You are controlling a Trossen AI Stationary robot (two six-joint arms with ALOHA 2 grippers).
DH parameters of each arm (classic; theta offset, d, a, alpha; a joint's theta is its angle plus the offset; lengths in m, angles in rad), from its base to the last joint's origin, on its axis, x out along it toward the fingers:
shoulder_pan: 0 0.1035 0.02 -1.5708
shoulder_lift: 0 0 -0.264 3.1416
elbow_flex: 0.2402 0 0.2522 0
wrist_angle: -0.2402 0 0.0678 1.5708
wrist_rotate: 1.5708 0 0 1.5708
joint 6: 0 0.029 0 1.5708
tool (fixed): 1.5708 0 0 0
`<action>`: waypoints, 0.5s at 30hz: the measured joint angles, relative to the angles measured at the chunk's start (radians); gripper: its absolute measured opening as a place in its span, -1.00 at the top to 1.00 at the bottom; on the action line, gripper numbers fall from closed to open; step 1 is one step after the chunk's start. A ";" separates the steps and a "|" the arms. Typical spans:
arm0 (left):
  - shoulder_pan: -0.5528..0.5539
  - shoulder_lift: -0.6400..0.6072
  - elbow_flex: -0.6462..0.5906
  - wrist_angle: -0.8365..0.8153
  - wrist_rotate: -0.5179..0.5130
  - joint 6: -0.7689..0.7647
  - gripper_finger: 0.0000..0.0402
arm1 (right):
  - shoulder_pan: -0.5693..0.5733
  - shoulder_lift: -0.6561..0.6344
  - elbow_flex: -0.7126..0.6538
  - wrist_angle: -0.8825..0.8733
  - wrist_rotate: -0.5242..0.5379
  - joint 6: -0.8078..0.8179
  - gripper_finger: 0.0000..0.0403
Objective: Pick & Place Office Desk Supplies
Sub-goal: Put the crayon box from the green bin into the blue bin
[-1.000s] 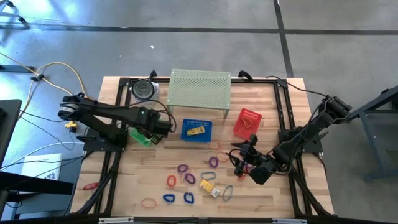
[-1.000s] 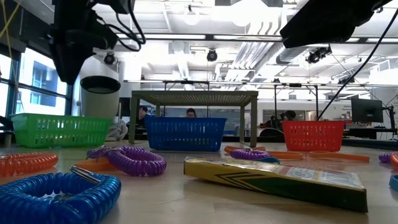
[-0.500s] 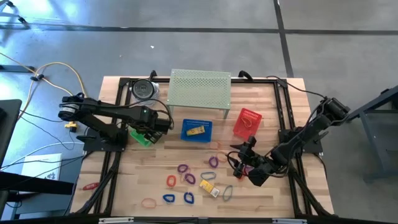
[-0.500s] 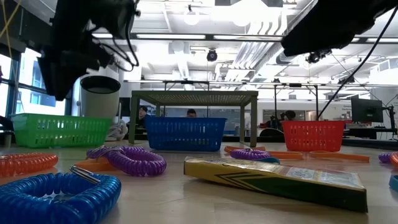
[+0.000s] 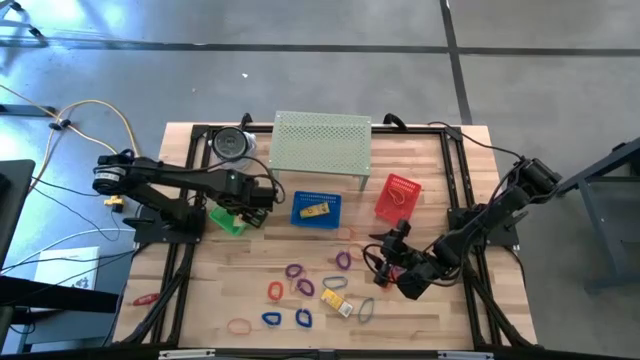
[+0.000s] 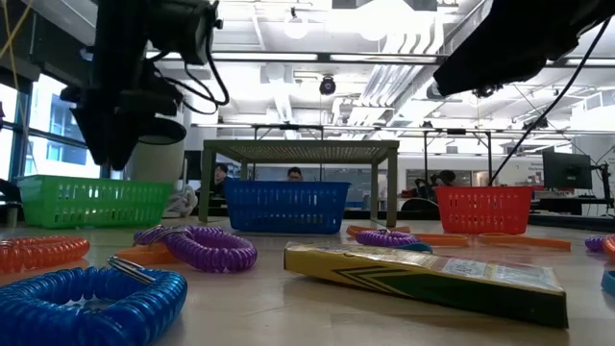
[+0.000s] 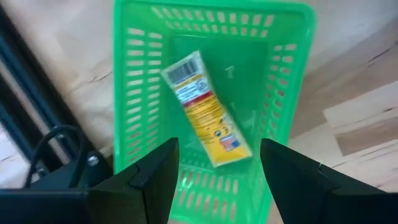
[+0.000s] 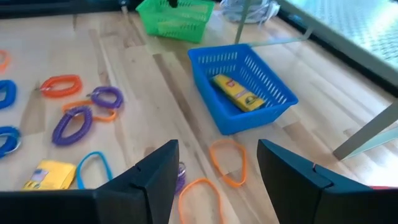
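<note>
Loose office desk supplies lie on the wooden table's near middle: purple coil loops [image 5: 294,271], an orange loop [image 5: 275,291], blue loops [image 5: 271,319] and a yellow box [image 5: 335,298]. My left gripper [image 5: 252,200] points down over the green basket [image 7: 211,37], open, with nothing between its fingers. A yellow labelled pack [image 7: 205,109] lies flat on that basket's floor. My right gripper [image 5: 378,252] hangs open and empty over thin orange band loops [image 8: 227,158], right of the loose items.
A blue basket [image 5: 316,208] holding a yellow box and a red basket [image 5: 397,196] stand mid-table. A perforated pale-green shelf [image 5: 322,145] stands at the far edge, with a round object [image 5: 231,143] to its left. Black frame rails run along the table's sides.
My left gripper has sunk lower toward the green basket and shifted slightly toward the table's left edge. The loose supplies have stayed where they were.
</note>
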 joint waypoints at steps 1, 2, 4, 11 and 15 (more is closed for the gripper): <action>0.000 0.000 -0.015 0.005 0.011 0.000 -0.07 | 0.000 0.000 0.000 0.000 -0.013 0.001 -0.03; 0.001 0.000 -0.031 0.006 0.018 0.000 -0.07 | 0.000 0.000 0.000 0.000 -0.026 0.002 -0.03; 0.012 -0.002 -0.062 0.012 0.017 -0.014 -0.07 | 0.000 0.000 0.000 0.000 -0.040 0.002 -0.03; 0.051 -0.069 -0.183 0.159 0.027 -0.042 -0.06 | -0.004 0.000 0.000 0.003 -0.039 0.000 -0.03; 0.068 -0.096 -0.234 0.203 0.041 -0.067 -0.06 | -0.012 0.000 0.000 0.006 -0.039 -0.001 -0.03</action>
